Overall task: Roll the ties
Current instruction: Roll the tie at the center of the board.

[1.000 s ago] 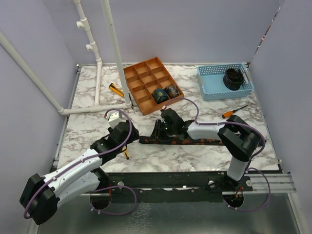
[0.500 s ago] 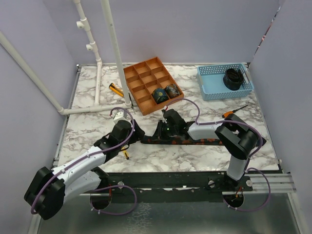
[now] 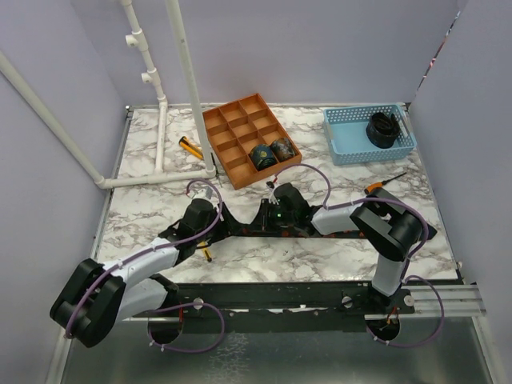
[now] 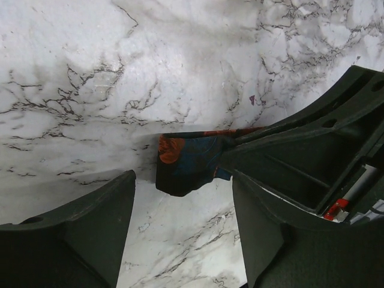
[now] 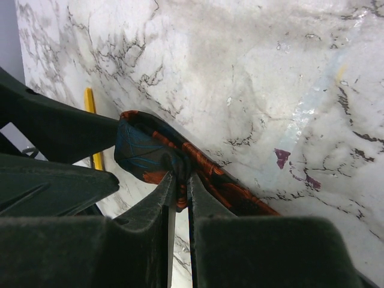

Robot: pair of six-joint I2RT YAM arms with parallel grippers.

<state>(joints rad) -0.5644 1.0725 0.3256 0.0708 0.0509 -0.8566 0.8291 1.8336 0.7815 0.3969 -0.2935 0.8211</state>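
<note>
A long dark tie (image 3: 344, 234) with orange-red and blue patterning lies flat along the near part of the marble table. My right gripper (image 3: 265, 218) is shut on its folded left end (image 5: 150, 150), pinching the fabric between the fingertips (image 5: 180, 180). My left gripper (image 3: 226, 218) is open at that end. In the left wrist view the tie end (image 4: 189, 159) lies between the open fingertips (image 4: 182, 207), untouched. Two rolled ties (image 3: 270, 152) sit in the orange tray (image 3: 240, 132). A dark coil (image 3: 382, 128) sits in the blue basket (image 3: 352, 144).
A white pipe frame (image 3: 160, 120) stands at the back left. An orange-yellow tool (image 3: 190, 146) lies beside it. An orange-handled screwdriver (image 3: 384, 183) lies at the right. A small yellow item (image 3: 206, 253) lies under the left arm and shows in the right wrist view (image 5: 90, 105).
My left arm has reached forward and right, bringing its open gripper up to the tie's left end. My right gripper has closed on that end.
</note>
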